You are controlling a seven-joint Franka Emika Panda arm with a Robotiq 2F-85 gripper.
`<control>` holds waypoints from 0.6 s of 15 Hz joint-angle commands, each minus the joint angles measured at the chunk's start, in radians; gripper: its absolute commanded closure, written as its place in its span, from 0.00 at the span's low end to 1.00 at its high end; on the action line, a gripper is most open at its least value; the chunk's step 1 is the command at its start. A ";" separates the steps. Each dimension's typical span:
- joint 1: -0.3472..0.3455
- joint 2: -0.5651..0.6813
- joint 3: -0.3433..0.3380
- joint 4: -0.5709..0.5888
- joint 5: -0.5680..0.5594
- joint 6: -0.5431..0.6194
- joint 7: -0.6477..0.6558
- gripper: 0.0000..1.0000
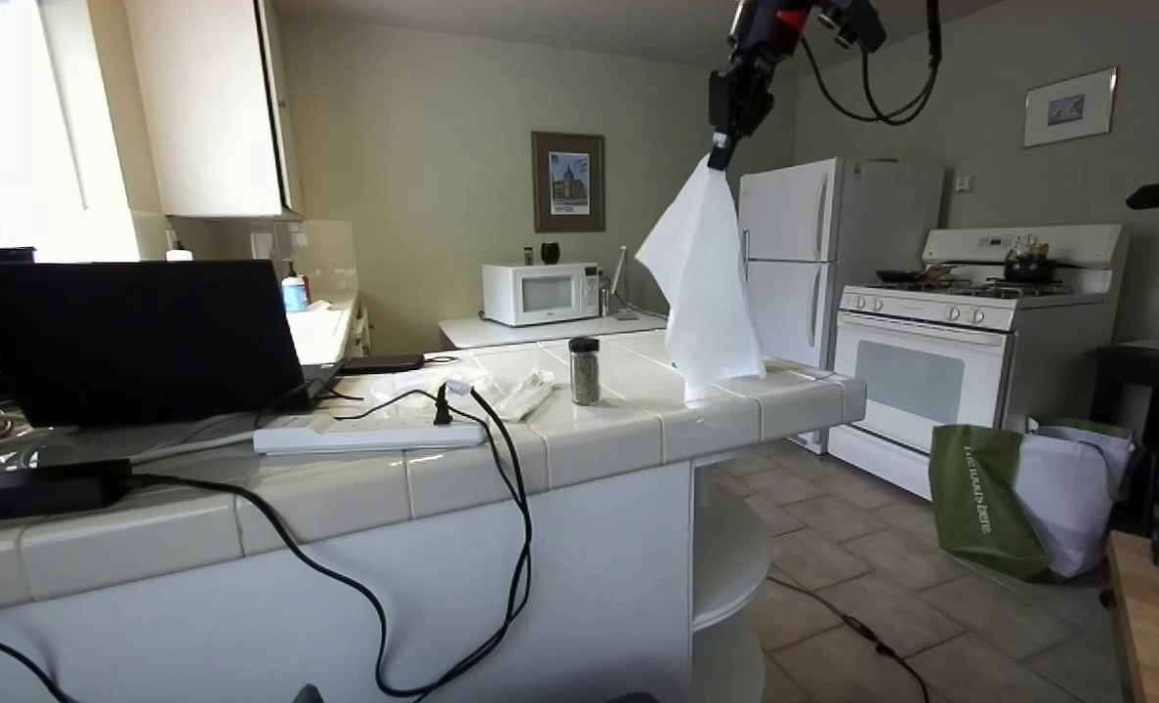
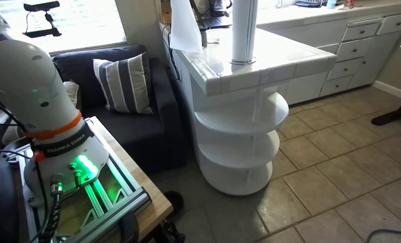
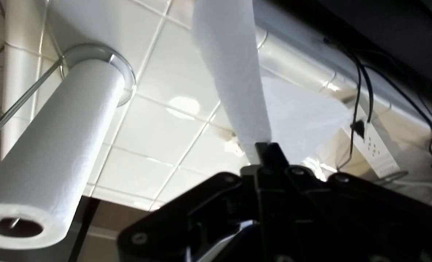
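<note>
Your gripper (image 1: 722, 154) is clamping the towel (image 1: 706, 283) high, so it's hanging down, left of the roll (image 2: 241, 30) in an exterior view.

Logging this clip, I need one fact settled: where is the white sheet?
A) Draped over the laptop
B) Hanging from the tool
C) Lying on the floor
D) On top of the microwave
B: in an exterior view the tool is shut on the upper end of the sheet, which hangs below it; the wrist view also shows it pinched at the fingertips, apart from the roll.
</note>
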 commanded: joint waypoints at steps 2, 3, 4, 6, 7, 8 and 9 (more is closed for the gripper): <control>-0.048 -0.030 -0.006 0.013 0.043 0.162 0.098 1.00; -0.059 -0.031 -0.002 0.010 0.042 0.213 0.128 1.00; -0.069 -0.024 0.002 0.008 0.040 0.272 0.159 1.00; -0.107 -0.003 0.023 -0.002 0.002 0.395 0.250 1.00; -0.131 0.005 0.033 -0.004 -0.022 0.397 0.298 1.00; -0.100 -0.011 0.015 0.012 0.012 0.351 0.212 0.99; -0.114 -0.003 0.020 0.008 0.004 0.369 0.240 0.99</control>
